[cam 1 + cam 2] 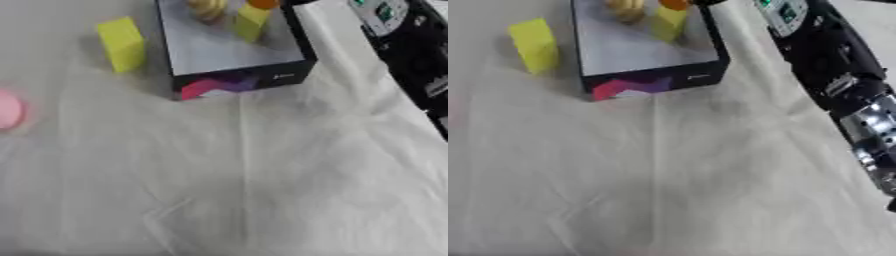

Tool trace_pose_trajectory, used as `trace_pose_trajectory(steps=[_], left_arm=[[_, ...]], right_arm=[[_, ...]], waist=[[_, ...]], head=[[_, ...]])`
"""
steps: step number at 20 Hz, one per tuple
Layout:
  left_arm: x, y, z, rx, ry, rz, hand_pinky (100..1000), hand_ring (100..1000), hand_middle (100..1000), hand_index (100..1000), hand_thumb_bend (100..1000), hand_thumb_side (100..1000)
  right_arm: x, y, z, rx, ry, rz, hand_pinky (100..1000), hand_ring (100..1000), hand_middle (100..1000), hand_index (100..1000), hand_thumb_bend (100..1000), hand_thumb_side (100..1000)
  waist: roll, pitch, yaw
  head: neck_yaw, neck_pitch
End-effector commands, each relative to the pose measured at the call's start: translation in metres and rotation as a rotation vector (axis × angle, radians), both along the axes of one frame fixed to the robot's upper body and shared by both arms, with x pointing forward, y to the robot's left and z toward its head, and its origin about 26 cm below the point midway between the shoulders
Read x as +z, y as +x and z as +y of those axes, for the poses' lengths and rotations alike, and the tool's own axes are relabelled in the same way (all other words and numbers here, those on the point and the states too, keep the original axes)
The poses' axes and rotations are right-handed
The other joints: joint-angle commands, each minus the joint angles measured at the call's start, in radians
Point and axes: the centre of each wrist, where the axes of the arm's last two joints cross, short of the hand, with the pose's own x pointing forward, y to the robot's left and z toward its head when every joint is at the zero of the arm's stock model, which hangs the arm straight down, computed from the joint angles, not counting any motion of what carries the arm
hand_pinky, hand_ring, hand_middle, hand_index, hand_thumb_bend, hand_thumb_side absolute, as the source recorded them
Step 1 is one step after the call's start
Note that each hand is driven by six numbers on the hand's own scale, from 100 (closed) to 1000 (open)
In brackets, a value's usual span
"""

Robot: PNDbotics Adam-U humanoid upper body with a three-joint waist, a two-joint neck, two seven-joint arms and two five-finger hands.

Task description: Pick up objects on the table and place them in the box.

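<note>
Black right arm [833, 60], silver joint, grey panel with green markings

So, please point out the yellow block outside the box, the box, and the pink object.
yellow block [122, 44], left eye view, on its front face.
box [241, 81], left eye view, on its dark front wall.
pink object [9, 110], left eye view, on its visible part at the left edge.

A dark box [651, 75] sat on a white cloth [667, 175]; inside it lay a yellow block [668, 22], something orange [674, 4] and a tan thing [626, 9]; another yellow block [535, 45] stood just left of the box; a black robot arm [833, 70] came in from the right.
</note>
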Motion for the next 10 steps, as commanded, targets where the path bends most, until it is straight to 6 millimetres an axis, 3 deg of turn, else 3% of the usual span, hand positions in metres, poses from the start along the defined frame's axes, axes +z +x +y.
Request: trace_pose_trajectory(steps=[1, 3, 6, 10], left_arm=[[0.0063, -0.0005, 0.0031, 0.001, 0.012, -0.021, 855, 564, 590, 681, 100, 854], [0.0060, -0.0006, 0.0031, 0.003, 0.012, -0.020, 856, 564, 590, 680, 100, 857], [0.0059, -0.0006, 0.0032, 0.005, 0.013, -0.019, 857, 565, 591, 681, 100, 859], [0.0051, -0.0009, 0.0035, 0.006, 0.014, -0.015, 858, 565, 592, 681, 100, 862]], right_arm=[[0.0057, -0.0024, -0.0032, -0.008, -0.051, -0.024, 683, 662, 569, 708, 190, 356], [0.0023, -0.0027, -0.0036, -0.004, -0.086, -0.017, 725, 718, 621, 765, 212, 388], [0.0003, -0.0035, -0.0054, 0.007, -0.144, -0.001, 830, 802, 780, 924, 229, 375], [0.0073, -0.0062, -0.0083, 0.011, -0.156, 0.006, 857, 807, 781, 938, 209, 325]], waist=[[-0.009, -0.021, -0.002], [-0.009, -0.019, -0.003], [-0.009, -0.017, -0.004], [-0.009, -0.017, -0.006]], head=[[0.002, -0.012], [0.002, -0.014], [0.002, -0.013], [0.003, -0.011]])
